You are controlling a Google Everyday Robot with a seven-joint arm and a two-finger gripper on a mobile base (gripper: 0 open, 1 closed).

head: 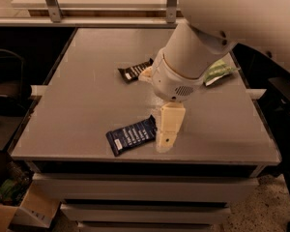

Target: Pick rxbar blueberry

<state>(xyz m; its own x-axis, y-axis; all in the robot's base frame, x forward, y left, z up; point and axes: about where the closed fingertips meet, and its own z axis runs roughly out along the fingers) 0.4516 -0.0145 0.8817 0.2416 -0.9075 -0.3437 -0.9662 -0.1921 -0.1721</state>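
White bulbous arm [203,47], vented wrist [176,81]; cream end effector [166,140] near table [87,81] front.

Counter [87,81]: plain matte grey, no pattern.
Rxbar blueberry [132,135], near front edge: dark navy wrapper, white lettering, small white label at left end.
Second bar [134,71], mid-counter: black-brown wrapper, white print.
Chip bag [221,71], near right edge: pale green, lighter streaks.
Arm [198,47]: off-white shell; small dark dotted grille on wrist.
Jaws of gripper [165,134]: plain cream-beige, near front edge, just beside navy wrapper's right end.
Cardboard box [24,211], below front left corner: tan-brown.
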